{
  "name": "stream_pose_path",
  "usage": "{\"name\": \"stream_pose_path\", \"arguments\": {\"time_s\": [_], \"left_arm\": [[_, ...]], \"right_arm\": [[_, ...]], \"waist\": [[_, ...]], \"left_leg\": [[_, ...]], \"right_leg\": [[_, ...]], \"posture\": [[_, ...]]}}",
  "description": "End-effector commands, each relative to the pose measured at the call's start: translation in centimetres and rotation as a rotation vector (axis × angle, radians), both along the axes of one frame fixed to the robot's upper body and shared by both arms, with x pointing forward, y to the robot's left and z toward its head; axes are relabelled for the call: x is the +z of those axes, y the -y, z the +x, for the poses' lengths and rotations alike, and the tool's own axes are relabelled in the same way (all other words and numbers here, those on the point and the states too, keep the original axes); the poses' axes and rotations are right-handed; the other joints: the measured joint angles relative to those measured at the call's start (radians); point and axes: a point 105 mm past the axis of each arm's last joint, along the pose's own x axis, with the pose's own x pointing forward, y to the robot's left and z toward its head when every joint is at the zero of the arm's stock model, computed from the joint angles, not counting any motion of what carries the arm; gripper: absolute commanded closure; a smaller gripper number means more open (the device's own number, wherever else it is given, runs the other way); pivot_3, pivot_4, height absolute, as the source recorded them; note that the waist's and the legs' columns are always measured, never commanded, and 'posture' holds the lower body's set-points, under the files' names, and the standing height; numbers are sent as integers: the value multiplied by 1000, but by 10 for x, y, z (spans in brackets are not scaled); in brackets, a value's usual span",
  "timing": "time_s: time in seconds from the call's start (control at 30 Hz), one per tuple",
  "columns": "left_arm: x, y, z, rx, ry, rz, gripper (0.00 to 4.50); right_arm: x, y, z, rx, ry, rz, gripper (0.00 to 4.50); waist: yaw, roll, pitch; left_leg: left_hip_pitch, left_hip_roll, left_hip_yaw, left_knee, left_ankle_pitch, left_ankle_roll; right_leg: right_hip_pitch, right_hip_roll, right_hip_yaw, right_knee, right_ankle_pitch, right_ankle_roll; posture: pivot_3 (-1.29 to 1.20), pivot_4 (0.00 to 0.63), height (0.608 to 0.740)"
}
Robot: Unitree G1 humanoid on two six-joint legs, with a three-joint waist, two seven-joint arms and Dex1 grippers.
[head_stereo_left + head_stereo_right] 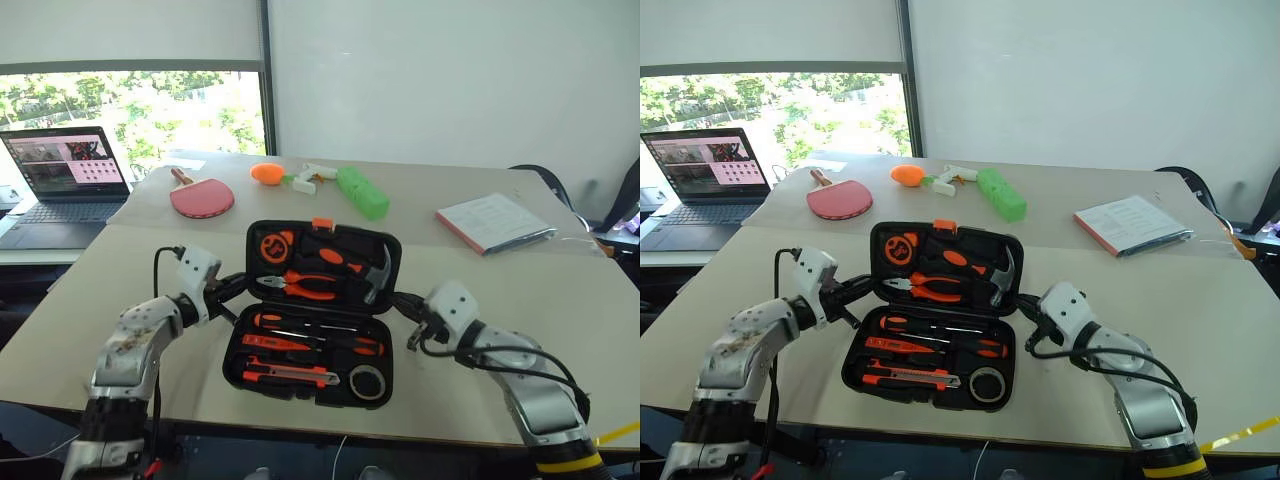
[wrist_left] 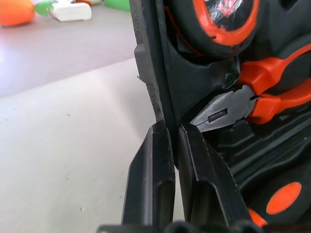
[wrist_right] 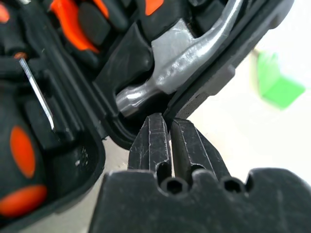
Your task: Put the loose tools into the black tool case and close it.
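A: Around the black tool case (image 1: 318, 312)?
B: Lay open, near the front edge of the bench (image 1: 560, 340). Behind the case, well apart: a red paddle (image 1: 201, 196), an orange toy (image 1: 266, 173), a white piece (image 1: 308, 179), a green block (image 1: 362, 192). Behind and to the right of the case, a booklet (image 1: 494, 221). Far off to the left of the case, an open laptop (image 1: 68, 180) on a separate surface.

A: Anything in the way of the lid?
B: Nothing on the bare bench between lid and paddle. Flanked the case at its hinge line, though: left hand (image 1: 236, 285) against the left edge, right hand (image 1: 404, 303) against the right edge.

A: State of those hands?
B: Both clenched, fingers (image 2: 151, 177) nearly together. Left tips met the case's left rim beside the pliers' nose. Right tips met the rim by the hammer head. Couldn't tell whether any rim was pinched between them.

A: Inside the case?
B: Upper half: tape measure (image 1: 276, 245), pliers (image 1: 302, 286), hammer (image 1: 374, 274), an orange-and-black handle. Lower half: screwdrivers (image 1: 310, 342) in the recesses, utility knife (image 1: 290, 373) nearest the front rim, tape roll (image 1: 367, 382) in the front right corner.
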Motion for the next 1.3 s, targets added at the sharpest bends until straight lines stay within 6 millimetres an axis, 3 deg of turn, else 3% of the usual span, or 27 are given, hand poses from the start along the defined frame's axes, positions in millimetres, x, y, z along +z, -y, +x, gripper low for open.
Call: {"name": "stream_pose_path", "arguments": {"time_s": [0.03,0.3,0.83,0.87,0.93,0.97,1.1,1.2,1.23,1.3], "left_arm": [[21,17,-9,-37,176,53,4403],[11,6,-19,23,285,153,4403],[-19,-27,-46,114,245,218,4403],[-19,-29,-48,112,237,217,3723],[-20,-33,-53,107,216,229,3278],[-20,-38,-59,101,197,238,2655],[-17,-65,-85,61,68,283,1177],[-23,-92,-112,-19,-139,327,29],[-27,-103,-120,-24,-239,332,0],[-25,-114,-127,-69,-337,352,0]], "right_arm": [[19,-17,-16,126,195,-79,4500],[-2,-13,-30,164,303,-209,4500],[-28,-4,-52,220,410,-349,4500],[-29,-4,-54,228,409,-351,3710],[-31,-3,-59,249,396,-359,3214],[-30,-2,-64,267,383,-366,2687],[-31,9,-86,332,280,-395,1370],[-33,18,-104,376,155,-401,335],[-34,20,-110,390,100,-394,64],[-37,21,-125,415,-59,-353,64]], "waist": [[0,0,0],[-1,0,0],[-6,1,-1],[-8,1,-1],[-8,1,-1],[-7,1,-1],[-6,1,-1],[-6,1,-1],[-6,1,-1],[-4,1,-1]], "left_leg": [[1,0,0,0,0,0],[5,0,1,0,0,0],[22,1,3,-4,-1,1],[22,1,3,-4,-1,1],[22,2,3,-5,-1,1],[22,2,3,-5,-1,1],[23,5,4,-6,-1,1],[24,7,5,-7,-1,1],[26,8,6,-7,-1,1],[28,8,7,-8,-1,1]], "right_leg": [[1,0,0,0,0,0],[4,0,1,1,0,0],[18,0,2,-1,-2,-1],[18,0,2,-1,-2,-1],[18,0,2,-1,-2,-2],[18,0,2,-1,-2,-2],[18,0,2,-1,-3,-3],[18,1,1,-1,-4,-4],[19,1,2,-1,-5,-6],[20,0,2,-1,-8,-8]], "posture": [[0,150,738],[0,150,738],[0,150,738],[0,150,738],[0,150,738],[0,150,738],[0,150,738],[0,150,738],[0,150,738],[0,150,738]]}}
